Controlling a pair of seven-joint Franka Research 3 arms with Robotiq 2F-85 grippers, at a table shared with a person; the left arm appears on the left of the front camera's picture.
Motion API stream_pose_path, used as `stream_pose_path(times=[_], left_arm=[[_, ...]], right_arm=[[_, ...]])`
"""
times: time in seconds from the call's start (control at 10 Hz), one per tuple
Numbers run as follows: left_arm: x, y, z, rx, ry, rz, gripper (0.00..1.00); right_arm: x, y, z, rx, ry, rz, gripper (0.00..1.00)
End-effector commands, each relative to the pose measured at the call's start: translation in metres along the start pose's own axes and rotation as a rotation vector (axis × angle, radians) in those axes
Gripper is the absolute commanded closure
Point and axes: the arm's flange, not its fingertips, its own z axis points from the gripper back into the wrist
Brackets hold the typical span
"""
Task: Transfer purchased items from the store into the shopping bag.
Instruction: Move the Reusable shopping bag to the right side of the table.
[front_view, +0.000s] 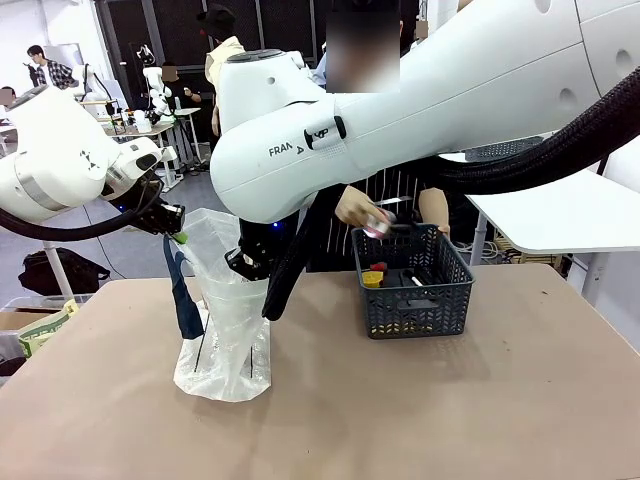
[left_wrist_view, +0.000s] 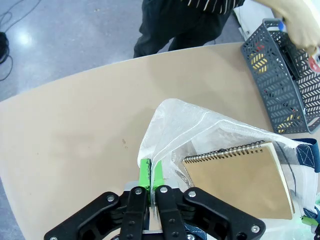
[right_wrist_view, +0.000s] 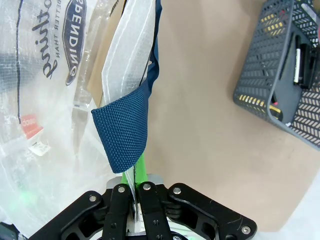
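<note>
— What was lettered on the big white robot arm (front_view: 400, 110)?
— "FRAN", then an "A" beyond a black clip.
— And on the translucent whitish plastic bag (right_wrist_view: 45, 100)?
— Its navy oval logo (right_wrist_view: 76, 40) read "SPENDING" in white capitals, with "BETTER WAY" printed beside it. The black script (right_wrist_view: 46, 37) was hard to make out. A small red label (right_wrist_view: 27, 125) had print too tiny to read.

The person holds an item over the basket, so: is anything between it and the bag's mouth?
Partly: the black hose of the right arm hangs between the basket and bag, where the right hand pinches the rim. The left hand holds the other side; the mouth looks open on top.
</note>
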Motion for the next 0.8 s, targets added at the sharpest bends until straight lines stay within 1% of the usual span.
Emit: stream_pose_path(times=[0.0, 0.7], left_arm=[[-0.0023, 0.0018, 0.0041, -0.002, -0.006, 0.014, 1.00], [-0.0023, 0.0018, 0.0041, -0.002, -0.006, 0.014, 1.00]], right_arm=[[0.0001, 0.0002, 0.0011, 0.007, -0.005, 0.012, 1.00], [0.0001, 0.0002, 0.0011, 0.007, -0.005, 0.012, 1.00]])
